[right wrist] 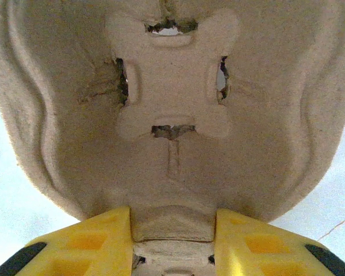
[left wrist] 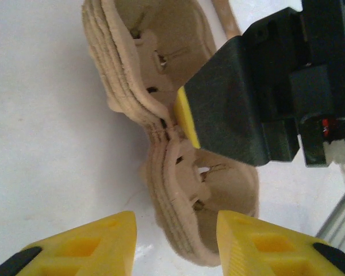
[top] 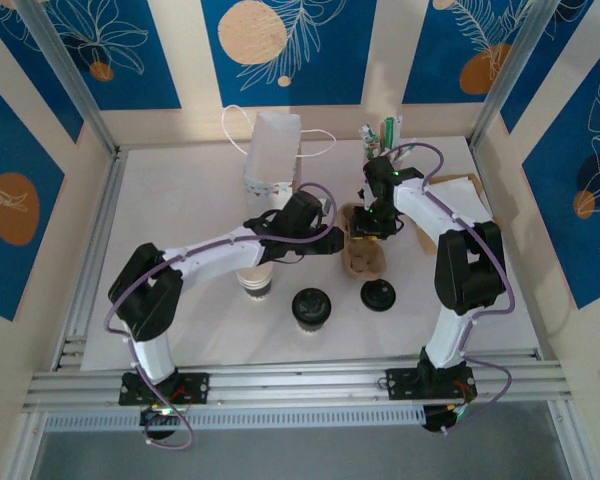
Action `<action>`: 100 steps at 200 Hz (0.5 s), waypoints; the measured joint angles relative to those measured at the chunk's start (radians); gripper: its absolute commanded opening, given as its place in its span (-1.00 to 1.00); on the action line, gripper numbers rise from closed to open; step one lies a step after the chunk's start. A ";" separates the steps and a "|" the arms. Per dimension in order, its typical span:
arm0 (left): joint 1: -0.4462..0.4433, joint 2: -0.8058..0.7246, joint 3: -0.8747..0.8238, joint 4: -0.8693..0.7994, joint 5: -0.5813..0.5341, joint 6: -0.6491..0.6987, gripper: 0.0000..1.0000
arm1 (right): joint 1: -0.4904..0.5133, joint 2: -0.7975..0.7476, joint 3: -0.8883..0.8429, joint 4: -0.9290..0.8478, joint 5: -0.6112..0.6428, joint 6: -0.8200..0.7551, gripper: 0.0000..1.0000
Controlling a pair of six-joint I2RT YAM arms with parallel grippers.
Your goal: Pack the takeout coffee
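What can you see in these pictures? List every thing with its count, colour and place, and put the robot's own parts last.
takeout coffee: one, cream cup with black lid, near middle of the table
lidless cup: one, cream and dark, left of it, partly under the left arm
loose lid: one, black, flat, right of the lidded cup
cup carrier: tan pulp, looks like a nested stack, table centre
paper bag: one, white, far side
brown sheet: one, far right
green-and-white items: far edge, too small to tell
table: one, white
left gripper: open, beside the carrier's middle
right gripper: part open on the carrier's middle
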 measured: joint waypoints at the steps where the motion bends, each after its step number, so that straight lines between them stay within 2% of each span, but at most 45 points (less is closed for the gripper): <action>1: 0.000 0.000 -0.002 0.003 0.001 -0.002 -0.20 | 0.000 0.000 0.000 0.000 0.000 0.000 -0.24; 45: 0.018 0.048 -0.073 0.158 0.071 -0.088 -0.20 | -0.002 0.000 -0.005 0.002 -0.013 0.000 -0.25; 73: 0.034 0.055 -0.131 0.244 0.108 -0.143 -0.34 | -0.002 0.000 -0.005 0.002 -0.019 0.000 -0.25; 100: 0.056 0.055 -0.174 0.314 0.142 -0.177 -0.36 | -0.002 0.000 -0.006 0.002 -0.022 0.000 -0.25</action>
